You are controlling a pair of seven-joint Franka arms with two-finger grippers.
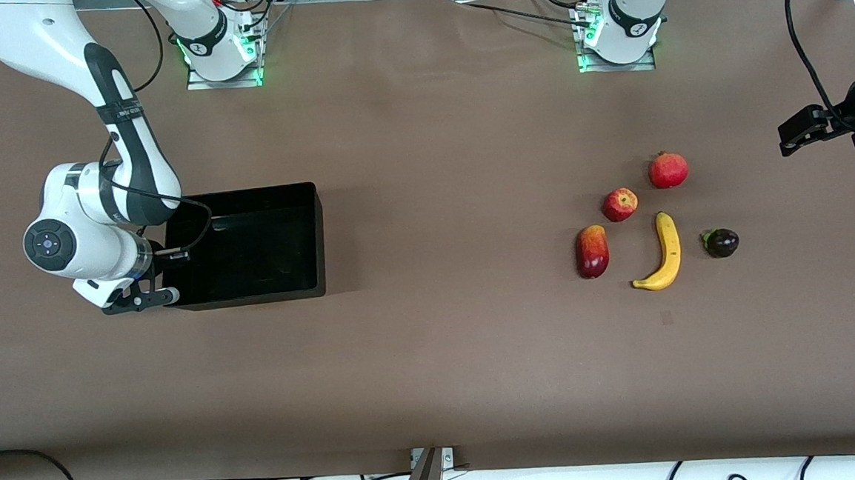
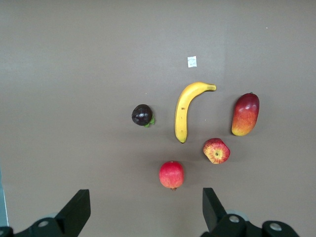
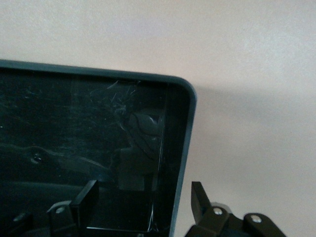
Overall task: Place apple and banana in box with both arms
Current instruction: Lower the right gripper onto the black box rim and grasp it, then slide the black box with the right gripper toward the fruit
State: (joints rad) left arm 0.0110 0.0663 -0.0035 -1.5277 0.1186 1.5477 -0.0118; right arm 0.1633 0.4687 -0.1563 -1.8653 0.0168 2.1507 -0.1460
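Observation:
The small red-and-yellow apple (image 1: 620,204) (image 2: 216,150) lies on the brown table toward the left arm's end. The curved yellow banana (image 1: 663,253) (image 2: 185,109) lies beside it, nearer the front camera. The black box (image 1: 246,192) (image 3: 190,113) stands toward the right arm's end and holds nothing. My right gripper (image 1: 175,276) (image 3: 143,197) is low at the box's end wall. It is open, with one finger inside the box and one outside. My left gripper (image 1: 784,140) (image 2: 145,207) hangs open and empty over the table's edge at the left arm's end, apart from the fruits.
A round red fruit with a crown tip (image 1: 668,169) (image 2: 171,175) lies farther from the front camera than the apple. A red-yellow mango (image 1: 592,251) (image 2: 245,114) and a dark purple fruit (image 1: 721,242) (image 2: 142,114) flank the banana. Cables run along the table's front edge.

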